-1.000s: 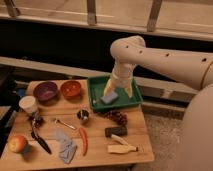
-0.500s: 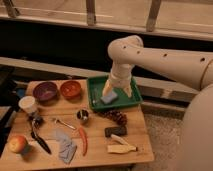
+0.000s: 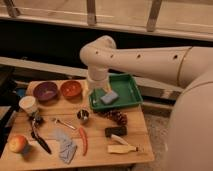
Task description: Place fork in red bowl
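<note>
Pincer point(image 3: 96, 95) at the left edge of the green tray point(image 3: 131, 89), released and empty. Fork point(image 3: 64, 123) flat on the table point(image 3: 100, 151), just left of the metal cup point(image 3: 83, 116), apart from the red bowl point(image 3: 71, 89) beside the purple bowl point(image 3: 46, 91).

Wooden desk point(image 3: 100, 156). Back row: purple bowl point(image 3: 45, 91), red bowl point(image 3: 71, 89), green tray point(image 3: 131, 86) at back right. White cup point(image 3: 28, 104) on left edge. Middle: fork point(image 3: 64, 123) just left of small metal cup point(image 3: 83, 116), pine cone point(image 3: 116, 117), black block point(image 3: 115, 131). Front: apple point(image 3: 18, 144), black-handled tool point(image 3: 39, 136), grey cloth point(image 3: 64, 148), red chili point(image 3: 83, 141). Gripper point(image 3: 94, 92) hangs over tray's left rim, jaws spread.
</note>
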Tool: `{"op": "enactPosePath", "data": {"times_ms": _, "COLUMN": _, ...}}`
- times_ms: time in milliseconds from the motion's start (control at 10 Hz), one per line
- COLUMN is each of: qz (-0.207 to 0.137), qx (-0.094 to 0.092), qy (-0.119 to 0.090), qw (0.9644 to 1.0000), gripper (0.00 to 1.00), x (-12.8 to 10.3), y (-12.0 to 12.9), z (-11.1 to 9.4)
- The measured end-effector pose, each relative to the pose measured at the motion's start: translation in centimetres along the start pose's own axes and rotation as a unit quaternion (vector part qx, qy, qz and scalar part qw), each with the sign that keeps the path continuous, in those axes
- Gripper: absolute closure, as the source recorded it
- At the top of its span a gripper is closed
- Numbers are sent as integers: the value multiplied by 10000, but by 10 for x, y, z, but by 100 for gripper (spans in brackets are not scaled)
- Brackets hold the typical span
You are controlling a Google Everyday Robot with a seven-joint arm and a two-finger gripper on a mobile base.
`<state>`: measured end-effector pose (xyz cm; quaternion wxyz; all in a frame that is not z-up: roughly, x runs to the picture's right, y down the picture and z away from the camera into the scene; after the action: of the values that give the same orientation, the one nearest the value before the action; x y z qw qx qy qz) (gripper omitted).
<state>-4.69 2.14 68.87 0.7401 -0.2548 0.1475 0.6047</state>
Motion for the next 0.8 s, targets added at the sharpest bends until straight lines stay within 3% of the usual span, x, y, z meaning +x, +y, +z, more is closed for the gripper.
{"op": "enactPosePath", "data": {"times_ms": 300, "qz": -572, "qx": -447, "qy": -352, "qw": 9967, "gripper": 23, "x": -9, "y": 67, "z": 0}}
{"op": "enactPosePath", "data": {"times_ms": 400, "qz": -657, "qx": -549, "qy": -373, "qw": 9956, "gripper": 23, "x": -9, "y": 79, "z": 3}}
{"op": "enactPosePath", "data": {"times_ms": 800, "qz": -675, "qx": -571, "qy": -364, "qw": 9954, "gripper": 23, "x": -9, "y": 83, "z": 3}}
